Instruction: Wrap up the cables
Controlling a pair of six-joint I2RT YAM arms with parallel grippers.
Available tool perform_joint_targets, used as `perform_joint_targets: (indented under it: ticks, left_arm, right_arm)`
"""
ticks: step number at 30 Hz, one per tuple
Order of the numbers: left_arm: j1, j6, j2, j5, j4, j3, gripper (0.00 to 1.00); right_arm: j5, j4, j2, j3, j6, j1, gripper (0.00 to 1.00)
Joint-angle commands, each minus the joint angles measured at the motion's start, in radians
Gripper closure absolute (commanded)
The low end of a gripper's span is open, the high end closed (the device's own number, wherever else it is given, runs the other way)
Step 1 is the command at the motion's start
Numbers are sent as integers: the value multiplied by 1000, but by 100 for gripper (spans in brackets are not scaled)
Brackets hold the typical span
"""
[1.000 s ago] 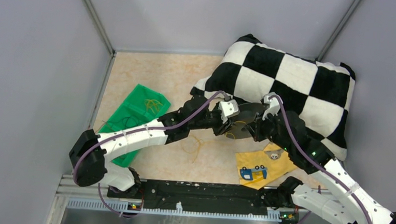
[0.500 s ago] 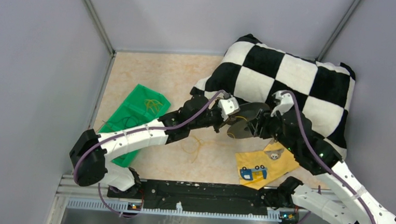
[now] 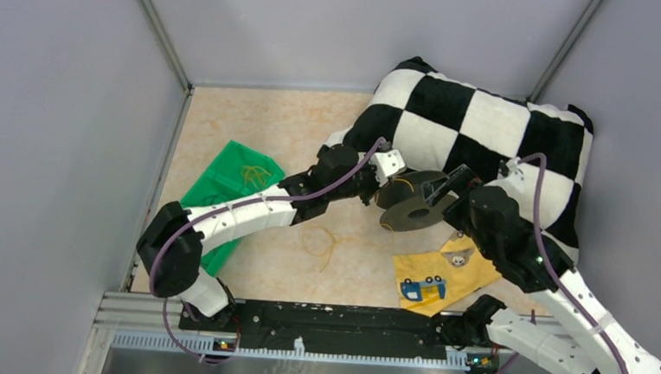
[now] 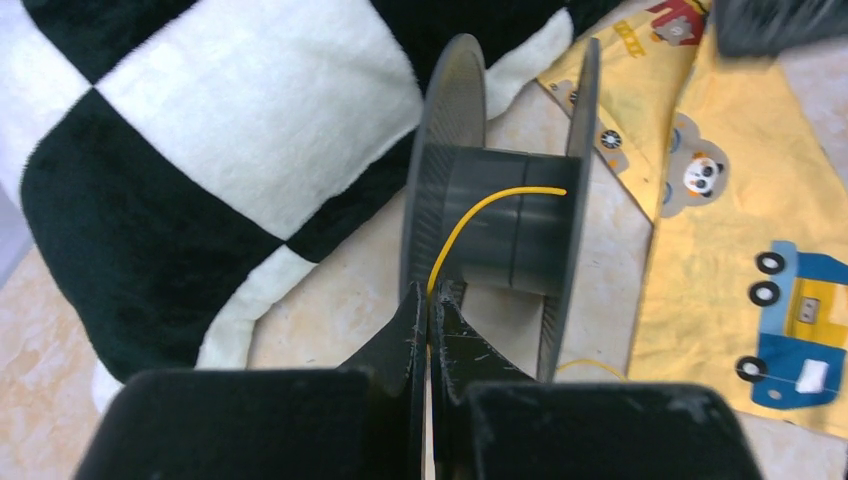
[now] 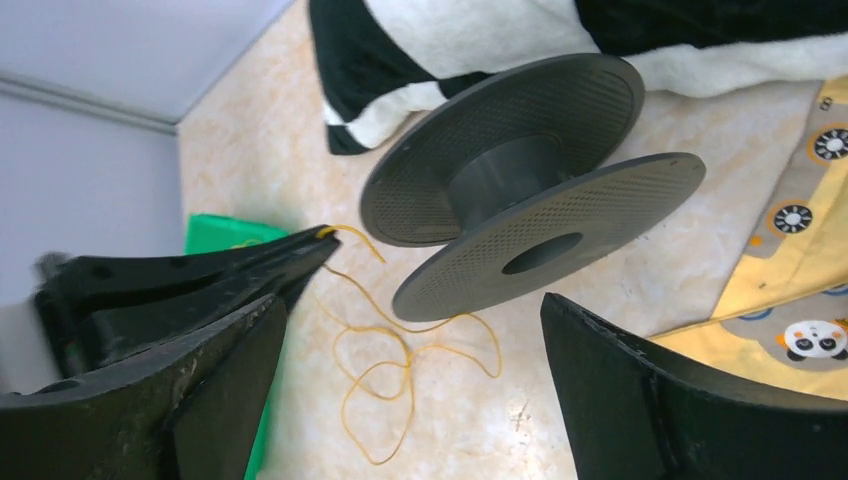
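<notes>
Winding barely begun: the left claw, pinched shut on the cable, lays one strand across the hub of the spool, while most of the cable lies in loose loops on the surface and the right claw gapes wide beside the spool.

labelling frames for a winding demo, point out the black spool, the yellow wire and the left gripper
black spool (image 5: pixel 500 172), right wrist view, on the hub between the flanges
yellow wire (image 4: pixel 520 192), left wrist view, on the stretch crossing the hub
left gripper (image 4: pixel 428 296), left wrist view, between the shut fingertips
</notes>
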Motion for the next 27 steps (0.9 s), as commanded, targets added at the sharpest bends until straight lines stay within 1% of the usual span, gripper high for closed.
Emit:
perform_joint_targets:
  ticks: [1, 8, 10, 16, 18, 23, 26, 27]
  left_arm:
    - [8, 27, 40, -40, 66, 83, 100]
    - [8, 87, 54, -63, 103, 45, 100]
    - [10, 91, 52, -74, 108, 35, 100]
    - [16, 76, 19, -65, 137, -25, 100]
    - [16, 76, 8, -69, 138, -42, 100]
    - [16, 70, -23, -40, 136, -75, 100]
    - [15, 54, -45, -36, 139, -97, 100]
    - [16, 48, -51, -44, 135, -102, 100]
  right_arm:
    - [86, -13, 118, 11, 149, -3, 1]
    - [165, 13, 191, -14, 264, -3, 1]
    - [178, 18, 207, -19, 285, -3, 3]
    - [168, 79, 222, -82, 305, -3, 16]
    - [162, 88, 227, -97, 309, -5, 19]
    - [122, 144, 243, -103, 256, -6, 26]
    - [100, 155, 252, -103, 234, -6, 36]
    - [95, 157, 251, -106, 229, -6, 41]
